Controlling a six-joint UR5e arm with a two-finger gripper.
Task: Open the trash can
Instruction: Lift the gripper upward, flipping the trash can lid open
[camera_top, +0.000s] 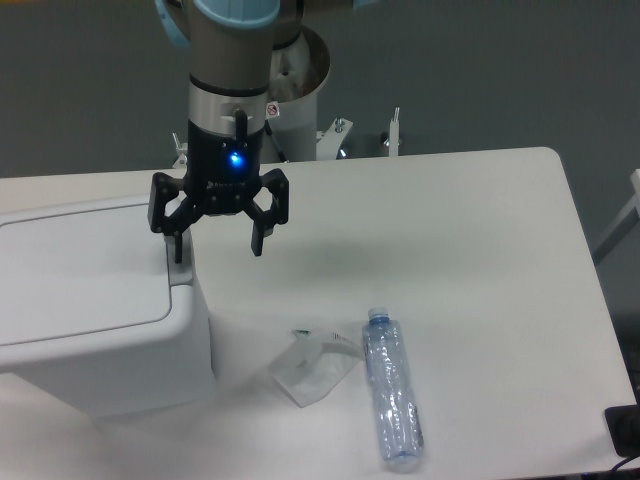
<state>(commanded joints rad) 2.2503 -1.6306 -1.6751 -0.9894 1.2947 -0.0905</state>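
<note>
The trash can (95, 345) stands at the left edge of the table (450, 230), below and to the left of the fingers (218, 246). It is a large white plastic box with rounded corners. Its flat rectangular lid (80, 270) lies closed and level on the rim.

The body is judged to be light, hollow and fairly stiff, with a smooth, slippery surface. A sideways push is likely to slide the whole can across the table instead of moving the lid. The lid is a thin panel and probably flexes a little under point load. It offers no obvious edge for a pinch grip from above.

The right-hand rim of the can, directly under the left finger (176, 240), is the likely point of action. A small tab seems to sit there, but the finger hides most of it, and contact cannot be confirmed. If it is a push release, a short, straight downward press with one fingertip is called for, not a grasp.

The fingers are spread wide and hold nothing. The left finger hangs over the can's right rim. The right finger (262, 232) hangs over bare table, clear of the can.

Right of and below the fingers, well apart from them, lie a crumpled clear plastic bag (312, 368) and an empty clear plastic bottle (392, 400) with a blue cap. Neither touches the can.
</note>
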